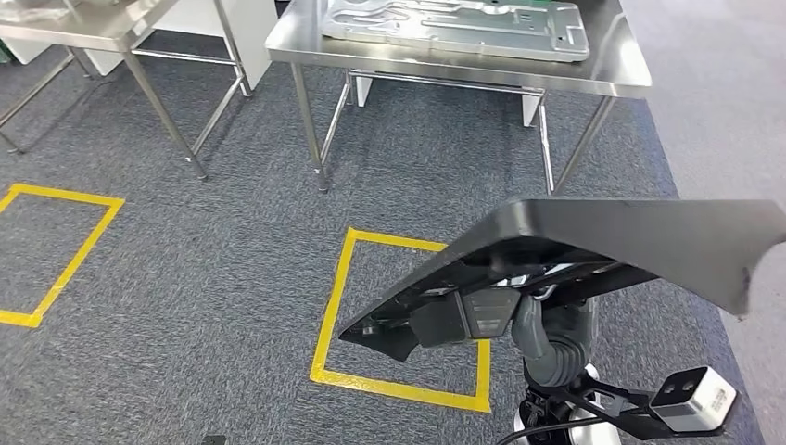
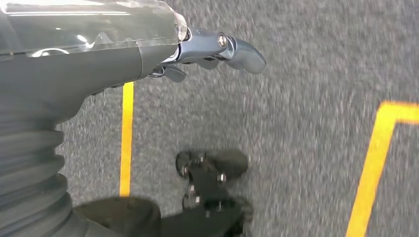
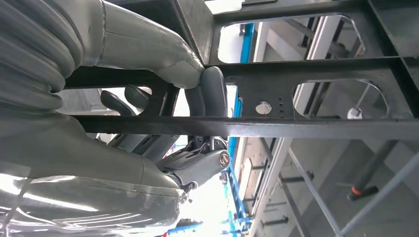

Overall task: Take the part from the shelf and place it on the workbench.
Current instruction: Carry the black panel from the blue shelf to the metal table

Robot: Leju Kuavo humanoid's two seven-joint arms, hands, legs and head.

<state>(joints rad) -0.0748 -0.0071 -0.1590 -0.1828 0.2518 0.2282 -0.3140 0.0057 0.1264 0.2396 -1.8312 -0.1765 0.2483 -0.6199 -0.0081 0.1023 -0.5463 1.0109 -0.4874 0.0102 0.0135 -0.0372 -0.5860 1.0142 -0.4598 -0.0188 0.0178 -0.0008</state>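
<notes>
Ahead, in the head view, the right hand (image 1: 554, 324) is holding a large black part (image 1: 593, 250), a flat panel with a frame of bars on its underside, up above the grey carpet floor (image 1: 232, 241). The part is tilting, its lower corner dipping toward the robot's left and its far end rising toward the right edge of the picture, well apart from the workbench surface (image 1: 612, 65) standing beyond it. In the right wrist view the right hand (image 3: 197, 98) is gripping the black part (image 3: 306, 94) from beneath: the thick grey thumb (image 3: 163, 59) is pressing on one side of a cross bar and the darker fingers (image 3: 215, 94) are wrapping the other side, with cut-out openings of the frame showing around them. On the steel surface a pale grey stamped metal panel (image 1: 454, 28) is lying flat, and a second steel table (image 1: 83, 23) is standing to the left of it. A yellow tape square (image 1: 334, 306) is marking the floor just under the part's lower corner, with another yellow tape outline (image 1: 56, 260) farther left. In the left wrist view the left hand (image 2: 212, 49) is hanging over the carpet holding nothing; its fingers seem open rather than curled, though the angle is making that hard to judge.
</notes>
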